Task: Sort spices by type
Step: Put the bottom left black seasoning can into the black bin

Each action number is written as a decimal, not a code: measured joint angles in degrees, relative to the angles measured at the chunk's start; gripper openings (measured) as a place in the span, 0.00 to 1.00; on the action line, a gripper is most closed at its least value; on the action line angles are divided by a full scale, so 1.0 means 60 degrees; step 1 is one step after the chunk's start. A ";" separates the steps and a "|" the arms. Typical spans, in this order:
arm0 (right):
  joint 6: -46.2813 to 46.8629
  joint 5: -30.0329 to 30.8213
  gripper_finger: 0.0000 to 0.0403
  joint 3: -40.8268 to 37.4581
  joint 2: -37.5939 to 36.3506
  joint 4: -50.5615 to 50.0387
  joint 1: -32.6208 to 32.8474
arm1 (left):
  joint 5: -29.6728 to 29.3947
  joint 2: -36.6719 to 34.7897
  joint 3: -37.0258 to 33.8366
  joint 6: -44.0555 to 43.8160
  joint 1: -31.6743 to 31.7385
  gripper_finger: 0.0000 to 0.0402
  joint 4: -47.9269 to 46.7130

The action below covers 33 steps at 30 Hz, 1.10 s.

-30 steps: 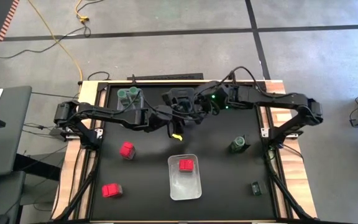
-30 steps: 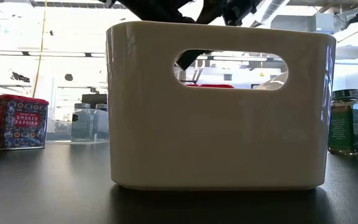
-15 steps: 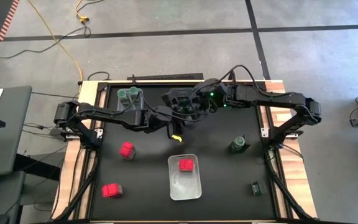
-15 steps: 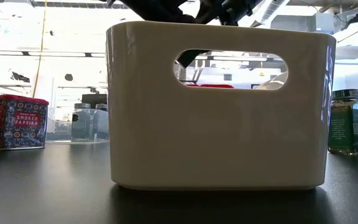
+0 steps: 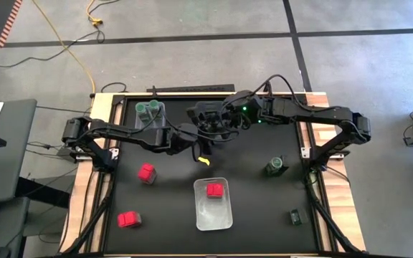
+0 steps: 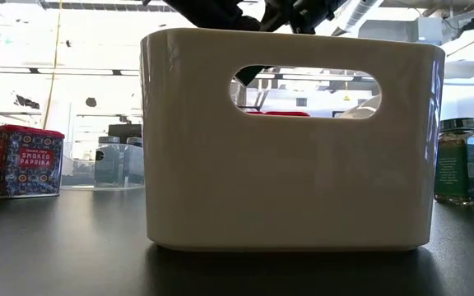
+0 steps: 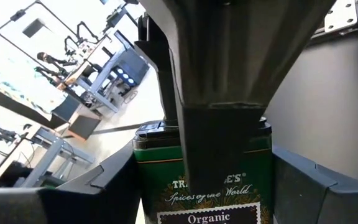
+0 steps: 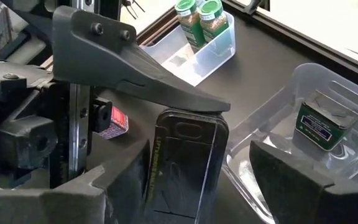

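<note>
A dark green rectangular spice tin (image 7: 204,186) (image 8: 188,162) is held in the air over the table's far middle. My left gripper (image 7: 204,180) (image 5: 201,135) reaches in from the table's left and is shut on it. My right gripper (image 8: 197,180) (image 5: 217,122) comes from the right and is open. Its fingers stand on either side of the tin's broad faces, over the lid end, with a gap showing on one side. One right finger (image 7: 229,93) covers the tin's label face. In the high view the arms hide the tin. My left gripper pinches the tin between its two fingers by the narrow sides (image 7: 143,180), coming level from the table's left. In the right wrist view, one left finger (image 8: 142,68) lies along one narrow side (image 8: 191,115). The tin is lifted clear, lid end toward the right gripper.
A far-left clear bin (image 5: 149,111) holds two green-lidded jars. Another clear bin (image 8: 328,81) holds a dark tin. The near-centre bin (image 5: 212,215) (image 6: 286,140) holds a red packet. Two red packets (image 5: 146,172) (image 5: 128,219), a jar (image 5: 274,166) and a dark box (image 5: 295,216) stand on the table.
My right gripper has moved a little toward the table's left, closer around the tin held by my left gripper. The tin and the left gripper have stayed nearly still.
</note>
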 joint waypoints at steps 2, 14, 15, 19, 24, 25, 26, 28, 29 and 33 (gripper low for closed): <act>0.0023 0.0000 0.75 0.0000 0.0000 -0.0004 0.0000 | 0.0000 0.0000 0.0000 0.0001 0.0000 0.67 -0.0029; 0.0063 -0.0005 0.75 0.0000 -0.0004 -0.0008 0.0000 | -0.0022 0.0004 0.0000 -0.0005 -0.0018 0.67 -0.0221; 0.0062 -0.0009 0.75 0.0000 -0.0007 -0.0011 0.0000 | -0.0022 0.0004 0.0000 -0.0005 -0.0018 0.67 -0.0197; 0.0062 -0.0044 0.75 0.0000 -0.0007 -0.0011 0.0000 | -0.0043 0.0004 0.0000 0.0170 -0.0018 0.67 -0.0169; 0.0000 -0.0051 0.75 0.0000 -0.0007 -0.0011 0.0000 | -0.0069 0.0004 0.0000 0.0268 -0.0018 0.67 -0.0111; -0.0004 -0.0051 0.75 -0.0004 -0.0007 -0.0011 0.0011 | -0.0069 0.0004 0.0000 0.0264 -0.0018 0.67 -0.0093; -0.0007 -0.0051 0.74 -0.0004 -0.0007 -0.0011 0.0018 | -0.0069 0.0004 0.0000 0.0267 -0.0018 0.67 -0.0095; -0.0013 -0.0051 0.72 -0.0004 -0.0007 -0.0011 0.0018 | -0.0069 0.0004 0.0000 0.0264 -0.0018 0.67 -0.0095; -0.0028 -0.0051 0.71 -0.0004 -0.0007 -0.0011 0.0018 | -0.0069 0.0004 0.0000 0.0264 -0.0018 0.67 -0.0095; -0.0033 -0.0051 0.64 -0.0004 -0.0007 0.0003 0.0018 | -0.0066 0.0004 0.0000 0.0261 -0.0018 0.67 -0.0095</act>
